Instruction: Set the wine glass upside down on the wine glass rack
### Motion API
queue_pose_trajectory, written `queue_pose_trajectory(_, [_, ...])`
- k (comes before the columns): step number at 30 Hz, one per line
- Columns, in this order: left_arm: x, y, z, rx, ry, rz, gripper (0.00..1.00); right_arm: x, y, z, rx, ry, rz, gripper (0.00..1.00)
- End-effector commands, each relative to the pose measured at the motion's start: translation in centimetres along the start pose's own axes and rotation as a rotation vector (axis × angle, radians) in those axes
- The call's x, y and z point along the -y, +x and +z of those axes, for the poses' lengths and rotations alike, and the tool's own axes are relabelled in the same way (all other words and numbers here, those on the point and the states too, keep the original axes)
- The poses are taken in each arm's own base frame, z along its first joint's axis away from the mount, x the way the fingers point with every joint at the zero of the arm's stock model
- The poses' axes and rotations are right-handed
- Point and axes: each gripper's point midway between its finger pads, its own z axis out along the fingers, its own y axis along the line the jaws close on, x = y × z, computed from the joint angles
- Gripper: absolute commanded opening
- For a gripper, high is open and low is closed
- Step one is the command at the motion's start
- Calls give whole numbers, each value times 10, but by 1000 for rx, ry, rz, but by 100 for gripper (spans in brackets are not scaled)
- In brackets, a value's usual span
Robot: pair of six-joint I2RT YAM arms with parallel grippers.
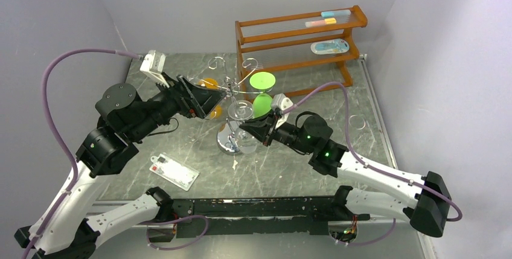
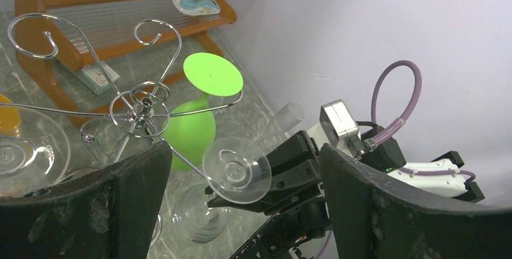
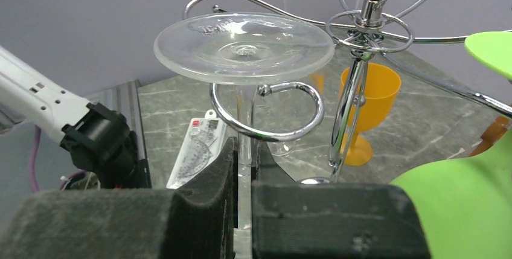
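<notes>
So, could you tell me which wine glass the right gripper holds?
The clear glass whose stem the right gripper pinches; the other clear glass, green glass and orange glass are ungripped.

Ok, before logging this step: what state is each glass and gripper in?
clear wine glass: inverted, stem in a rack curl
green glass: inverted, hanging on rack
orange glass: upright, off the rack
right gripper: shut on clear wine glass stem
left gripper: open, empty

We see a robotics lab test cell. Plain pale-grey partition walls (image 1: 181, 5) box in a grey marble-patterned tabletop (image 1: 272, 168). Black-and-white robot arms (image 1: 121, 132) trailing purple cables (image 1: 51, 108) are bolted at its near edge. Staged props stand on it: a brown wooden two-tier shelf (image 1: 359, 16) and a chrome wire wine glass rack (image 1: 229, 90).
</notes>
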Motion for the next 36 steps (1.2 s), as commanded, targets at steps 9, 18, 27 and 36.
queue_pose_trajectory(9, [-10,2,0,0,-45,4,95,-10,-30,-10,120,-52,-46,0])
queue_pose_trajectory(18, [-13,0,0,8,-57,23,95,15,-29,-11,141,97,-14,0])
queue_pose_trajectory(27, [-29,-7,-2,26,-146,97,95,18,-15,-2,96,99,-18,0])
queue_pose_trajectory(36, [-73,-60,-35,134,-483,303,96,13,-4,1,48,68,6,22])
